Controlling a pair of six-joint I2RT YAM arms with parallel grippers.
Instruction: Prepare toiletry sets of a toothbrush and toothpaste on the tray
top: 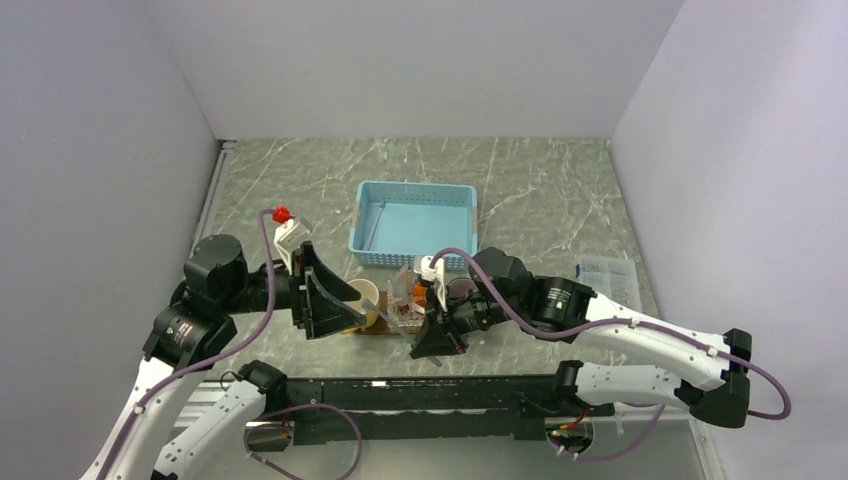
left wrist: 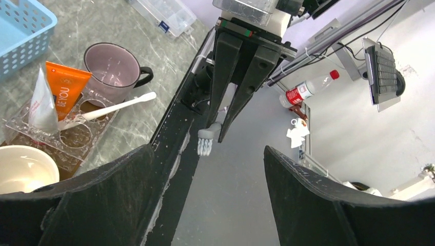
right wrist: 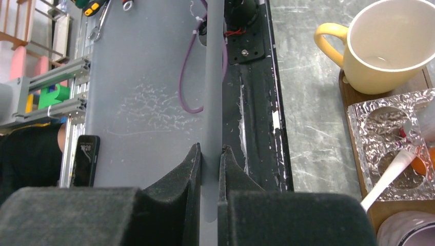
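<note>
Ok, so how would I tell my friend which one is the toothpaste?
Find the light-blue basket; just nearer the robot, a clear plastic holder lies between a yellow mug and a purplish mug. The toothpaste sits in that holder. It is the only orange one, beside a whitish tube.

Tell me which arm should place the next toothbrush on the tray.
Left. The right claw is shut on a toothbrush close to the tray; the left claw is open to take it.
</note>
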